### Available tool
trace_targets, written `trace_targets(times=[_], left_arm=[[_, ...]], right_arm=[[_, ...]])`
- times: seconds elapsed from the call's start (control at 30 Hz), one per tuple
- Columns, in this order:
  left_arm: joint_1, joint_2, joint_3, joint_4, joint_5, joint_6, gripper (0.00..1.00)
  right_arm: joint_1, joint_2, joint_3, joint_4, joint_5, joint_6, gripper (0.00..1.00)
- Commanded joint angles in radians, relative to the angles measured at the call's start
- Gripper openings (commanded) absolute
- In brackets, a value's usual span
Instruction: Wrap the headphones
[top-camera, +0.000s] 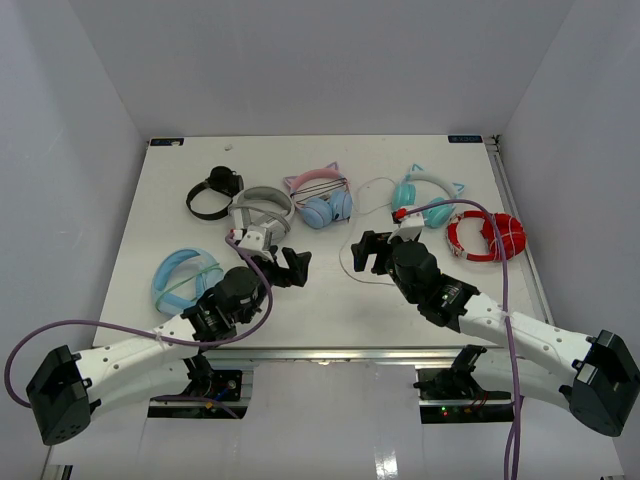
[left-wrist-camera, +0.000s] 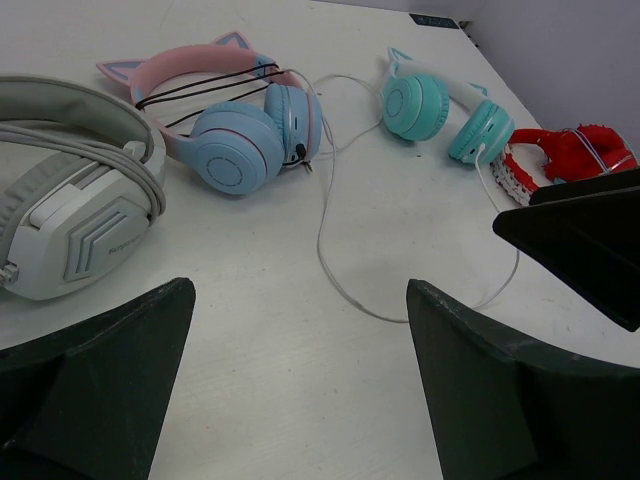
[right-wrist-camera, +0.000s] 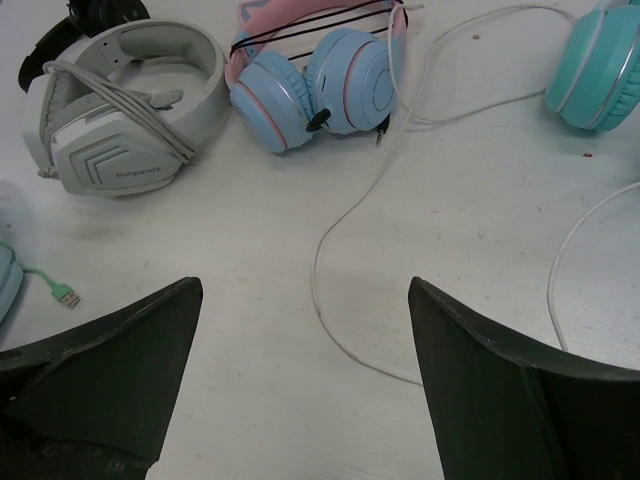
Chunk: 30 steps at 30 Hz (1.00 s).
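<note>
Open table (top-camera: 320, 312) strip between left hand (top-camera: 292, 266) and right hand (top-camera: 372, 250); near edge passable.
Far side crowded: headphones (top-camera: 428, 200) hemmed by red pair (top-camera: 485, 237) and pink-band pair (top-camera: 322, 200); white cable (left-wrist-camera: 319, 235) looping across the gap; grey headset (top-camera: 262, 208) just beyond left hand.

The white left arm (top-camera: 140, 352) and white right arm (top-camera: 510, 328) reach forward. On the black left gripper (top-camera: 290, 266) and black right gripper (top-camera: 371, 251), the fingers (left-wrist-camera: 110, 390) are spread wide, empty.
</note>
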Motion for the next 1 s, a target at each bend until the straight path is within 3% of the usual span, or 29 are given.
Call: trace_targets(times=[0.0, 0.13, 0.3, 0.43, 0.5, 0.67, 0.97], left_arm=[[0.001, -0.039, -0.01, -0.001, -0.015, -0.008, 0.98], [0.001, -0.054, -0.03, 0.012, -0.045, -0.006, 0.98], [0.001, -0.051, -0.032, 0.011, -0.066, -0.006, 0.98], [0.001, -0.041, -0.037, 0.023, -0.064, -0.002, 0.98], [0.001, -0.032, -0.033, 0.027, -0.058, 0.004, 0.98], [0.001, -0.022, -0.02, 0.013, -0.043, -0.002, 0.98], [0.001, -0.033, -0.028, 0.022, -0.037, -0.006, 0.98]], right_arm=[[0.001, -0.011, 0.025, 0.025, 0.036, -0.003, 0.9], [0.002, 0.021, 0.093, -0.034, 0.09, -0.023, 0.9], [-0.003, 0.093, 0.301, -0.199, 0.15, -0.095, 0.92], [-0.086, 0.187, 0.471, -0.313, 0.263, -0.15, 0.93], [-0.19, 0.235, 0.521, -0.348, 0.156, -0.14, 0.94], [-0.413, 0.317, 0.577, -0.37, 0.061, -0.11, 0.97], [-0.603, 0.466, 0.603, -0.372, -0.053, -0.058, 1.0]])
